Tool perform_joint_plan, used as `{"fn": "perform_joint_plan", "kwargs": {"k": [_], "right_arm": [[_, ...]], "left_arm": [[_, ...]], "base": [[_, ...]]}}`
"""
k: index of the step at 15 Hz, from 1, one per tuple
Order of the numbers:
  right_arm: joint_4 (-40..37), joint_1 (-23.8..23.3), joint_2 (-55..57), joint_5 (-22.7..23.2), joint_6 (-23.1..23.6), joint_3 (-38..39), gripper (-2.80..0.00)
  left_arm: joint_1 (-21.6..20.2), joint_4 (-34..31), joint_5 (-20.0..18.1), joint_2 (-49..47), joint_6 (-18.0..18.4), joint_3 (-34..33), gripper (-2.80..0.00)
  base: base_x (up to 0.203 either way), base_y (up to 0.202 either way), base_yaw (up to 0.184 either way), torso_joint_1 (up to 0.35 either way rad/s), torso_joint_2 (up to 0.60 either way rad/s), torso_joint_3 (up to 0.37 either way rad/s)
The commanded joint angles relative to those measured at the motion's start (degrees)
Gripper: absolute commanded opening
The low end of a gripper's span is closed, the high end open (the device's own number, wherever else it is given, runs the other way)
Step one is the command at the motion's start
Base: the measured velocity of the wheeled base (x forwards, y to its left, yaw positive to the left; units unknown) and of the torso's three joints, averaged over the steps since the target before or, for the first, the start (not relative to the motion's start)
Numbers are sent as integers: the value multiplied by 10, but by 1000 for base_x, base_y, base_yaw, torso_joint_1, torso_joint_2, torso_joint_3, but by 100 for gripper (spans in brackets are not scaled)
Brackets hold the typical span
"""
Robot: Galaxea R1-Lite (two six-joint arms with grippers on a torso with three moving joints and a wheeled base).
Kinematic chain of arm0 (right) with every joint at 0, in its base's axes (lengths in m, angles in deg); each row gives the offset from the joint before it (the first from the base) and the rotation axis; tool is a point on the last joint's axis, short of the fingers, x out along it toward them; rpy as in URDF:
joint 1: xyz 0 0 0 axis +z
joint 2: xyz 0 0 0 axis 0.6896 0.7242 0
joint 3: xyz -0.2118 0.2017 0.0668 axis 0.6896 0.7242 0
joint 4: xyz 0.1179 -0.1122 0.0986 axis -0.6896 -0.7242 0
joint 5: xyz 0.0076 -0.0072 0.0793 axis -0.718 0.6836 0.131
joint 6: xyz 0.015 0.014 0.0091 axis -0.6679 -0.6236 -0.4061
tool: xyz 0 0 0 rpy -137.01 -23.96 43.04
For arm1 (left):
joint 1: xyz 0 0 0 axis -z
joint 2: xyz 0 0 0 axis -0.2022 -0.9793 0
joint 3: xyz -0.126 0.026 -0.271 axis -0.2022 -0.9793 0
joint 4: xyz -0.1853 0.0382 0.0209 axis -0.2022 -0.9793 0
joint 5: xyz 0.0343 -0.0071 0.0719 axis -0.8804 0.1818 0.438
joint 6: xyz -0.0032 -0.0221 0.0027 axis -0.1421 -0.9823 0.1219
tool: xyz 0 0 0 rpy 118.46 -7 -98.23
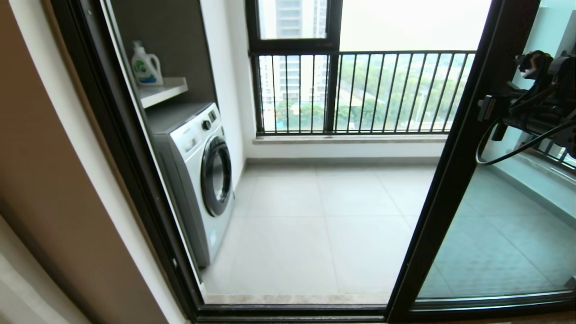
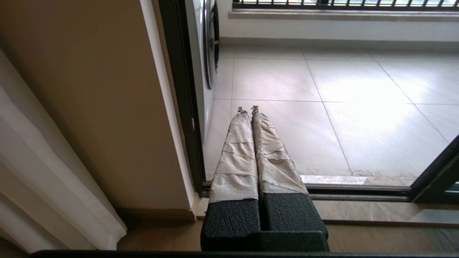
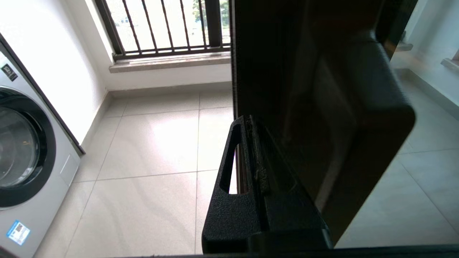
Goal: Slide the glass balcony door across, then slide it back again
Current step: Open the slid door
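Note:
The glass balcony door (image 1: 454,180) stands slid over to the right, and its dark upright slants through the right of the head view. The doorway to its left is open onto the balcony floor. My right gripper (image 1: 486,110) is shut with nothing between its fingers, and its tips press against that upright (image 3: 287,71). In the right wrist view the right gripper (image 3: 247,120) lies along the upright's edge. The latch handle is not clearly visible. My left gripper (image 2: 248,108) hangs low by the left jamb, shut, its fingers (image 2: 236,150) wrapped in paper.
A washing machine (image 1: 198,175) stands inside the balcony at the left, under a shelf with a detergent bottle (image 1: 146,65). The black barred railing (image 1: 360,90) closes the far side. The left door jamb (image 1: 117,148), a white curtain (image 2: 43,172) and the floor track (image 2: 358,190) border the opening.

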Motion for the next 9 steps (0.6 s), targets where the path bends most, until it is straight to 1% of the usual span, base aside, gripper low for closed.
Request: {"fn": "perform_joint_plan", "kwargs": {"k": [1,4,9], "right_arm": [[2,0,-1,2,0,-1,-280],[2,-4,1,3,-1,-5,-280],[2,-28,10,14,-1,-14,-280]], "left_arm": [[0,0,0,-1,0,0,-280],[0,0,0,-1,0,0,-280],[0,0,0,-1,0,0,-280]], "base": [[0,0,0,0,0,0],[0,0,0,0,0,0],[0,0,0,0,0,0]]}}
